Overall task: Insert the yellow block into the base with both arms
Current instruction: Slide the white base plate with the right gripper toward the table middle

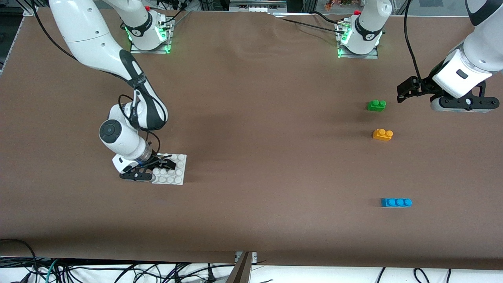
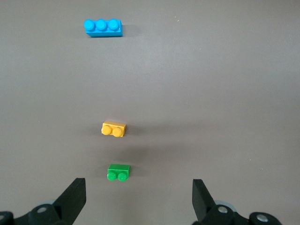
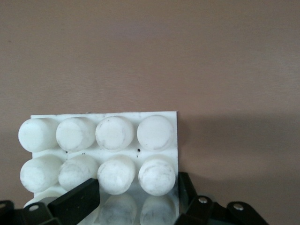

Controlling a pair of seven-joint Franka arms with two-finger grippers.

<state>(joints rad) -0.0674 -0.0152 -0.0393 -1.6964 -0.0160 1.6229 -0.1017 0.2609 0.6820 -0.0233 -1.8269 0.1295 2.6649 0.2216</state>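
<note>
The yellow block (image 1: 382, 135) (image 2: 114, 129) lies loose on the brown table toward the left arm's end, studs up. My left gripper (image 1: 406, 90) (image 2: 139, 187) hangs open and empty in the air above the table near the green brick, apart from the yellow block. The white studded base (image 1: 177, 173) (image 3: 103, 119) lies flat toward the right arm's end. My right gripper (image 1: 159, 165) (image 3: 136, 192) is down at the table, shut on the base at one edge, with two studs between its fingers (image 3: 77, 199).
A green two-stud brick (image 1: 376, 105) (image 2: 118, 172) lies farther from the front camera than the yellow block. A blue three-stud brick (image 1: 396, 202) (image 2: 103, 27) lies nearer to it. Bare brown table spans the middle between base and bricks.
</note>
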